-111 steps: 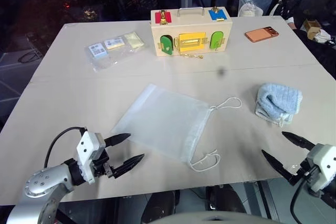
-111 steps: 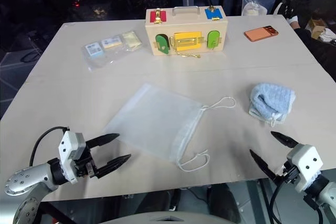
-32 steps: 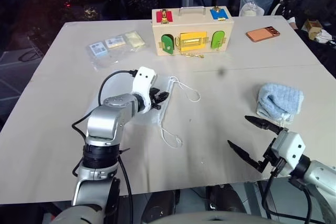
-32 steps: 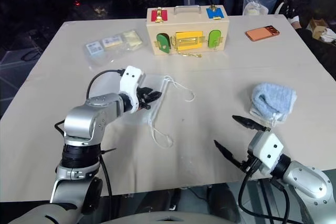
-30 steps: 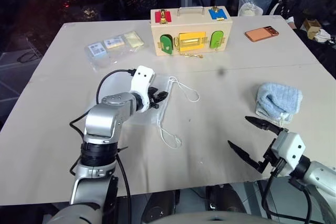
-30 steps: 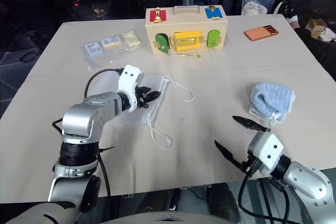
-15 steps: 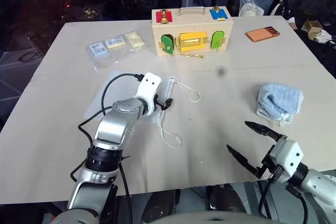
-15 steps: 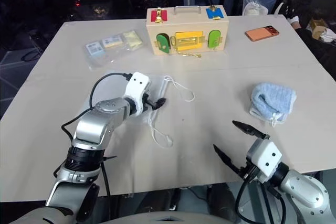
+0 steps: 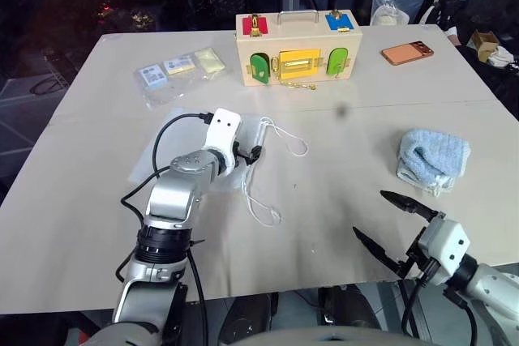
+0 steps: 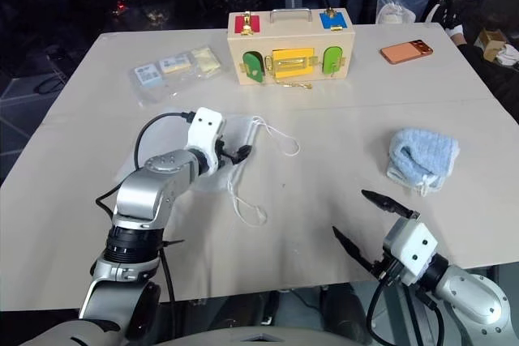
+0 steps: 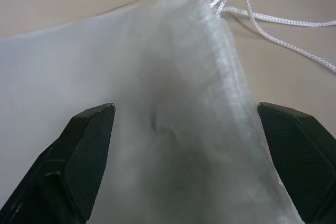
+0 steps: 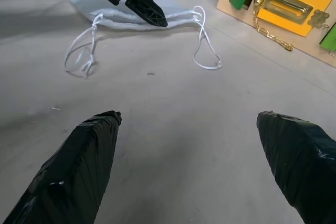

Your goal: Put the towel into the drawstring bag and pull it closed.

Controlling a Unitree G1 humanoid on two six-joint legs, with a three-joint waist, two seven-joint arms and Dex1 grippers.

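Note:
The drawstring bag [image 9: 261,130] lies flat left of the table's middle, its mouth turned to the right. Its white cord loops [image 9: 264,207] trail onto the table. My left arm reaches over it, and my left gripper [image 11: 185,107] is open with its fingers [image 11: 86,145] astride the sheer fabric near the mouth hem, which is not pinched. The light-blue towel [image 9: 434,155] sits in a lump at the right, apart from both grippers. Near the table's front right edge my right gripper [image 9: 369,212] is open and empty, short of the towel.
A wooden latch box [image 9: 296,48] stands at the back centre. A clear packet of small cards [image 9: 174,70] lies at the back left. An orange phone [image 9: 407,53] lies at the back right, with a plastic bag [image 9: 393,6] beyond the table's far edge.
The bag, flat at mid-table before, is now flat further to the left under my left arm, which came up from the front edge. Over the last second the left fingers spread apart.

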